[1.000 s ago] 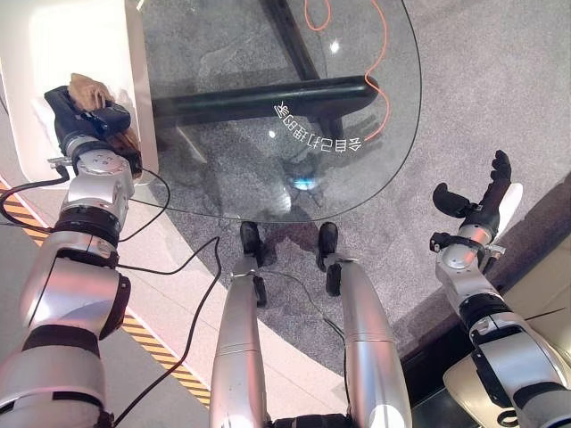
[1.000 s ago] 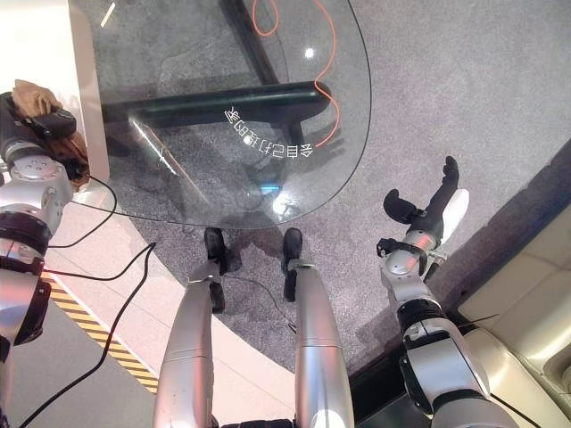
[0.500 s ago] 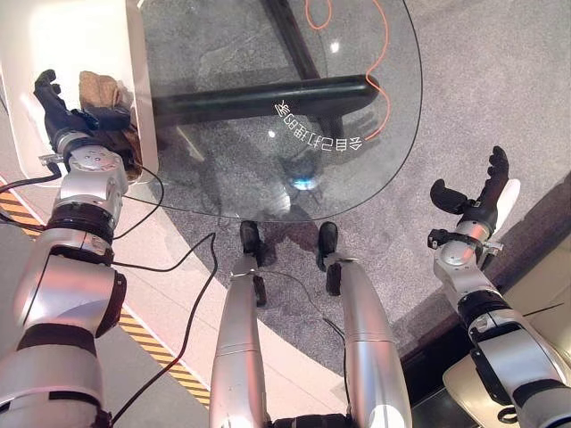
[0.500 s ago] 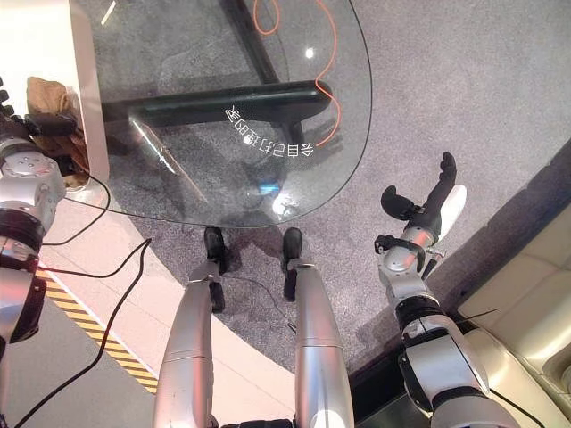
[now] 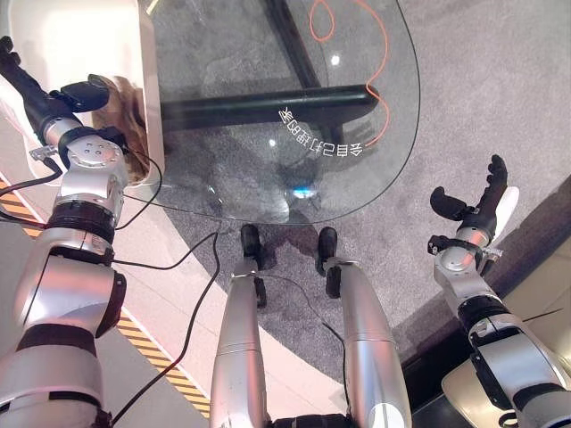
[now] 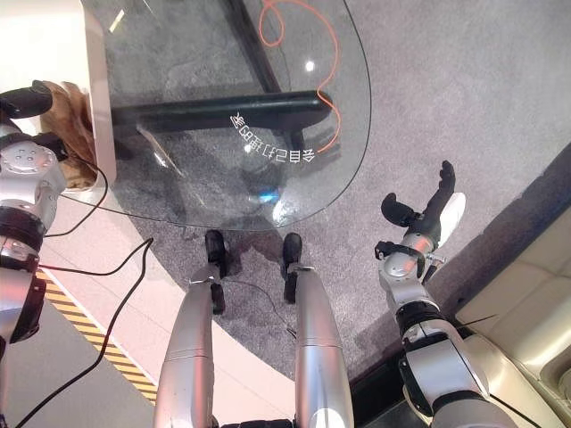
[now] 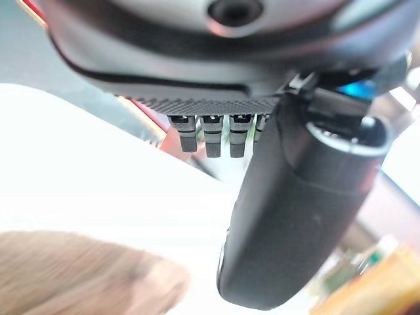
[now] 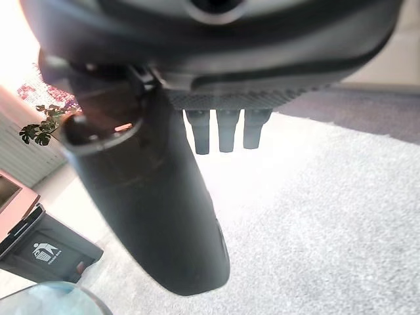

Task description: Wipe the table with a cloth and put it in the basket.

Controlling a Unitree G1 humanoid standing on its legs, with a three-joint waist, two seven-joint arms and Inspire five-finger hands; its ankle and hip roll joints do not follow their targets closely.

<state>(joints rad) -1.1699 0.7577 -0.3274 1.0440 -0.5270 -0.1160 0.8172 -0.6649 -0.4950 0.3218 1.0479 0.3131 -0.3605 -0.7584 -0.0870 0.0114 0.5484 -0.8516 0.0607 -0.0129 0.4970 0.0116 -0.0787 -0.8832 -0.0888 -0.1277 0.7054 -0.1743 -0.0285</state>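
White rectangular basket point(image 5: 147, 62): holds brown crumpled cloth point(image 5: 120, 98).
Left robot hand point(image 5: 40, 94): released, above cloth.
Right robot hand point(image 5: 473, 209): released, beside oval glass surface point(image 5: 294, 116).

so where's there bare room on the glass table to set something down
Most of the glass table top is bare, from the near curved edge up to the printed lettering. Crowded at its left edge, where the white basket, brown cloth and left hand sit.
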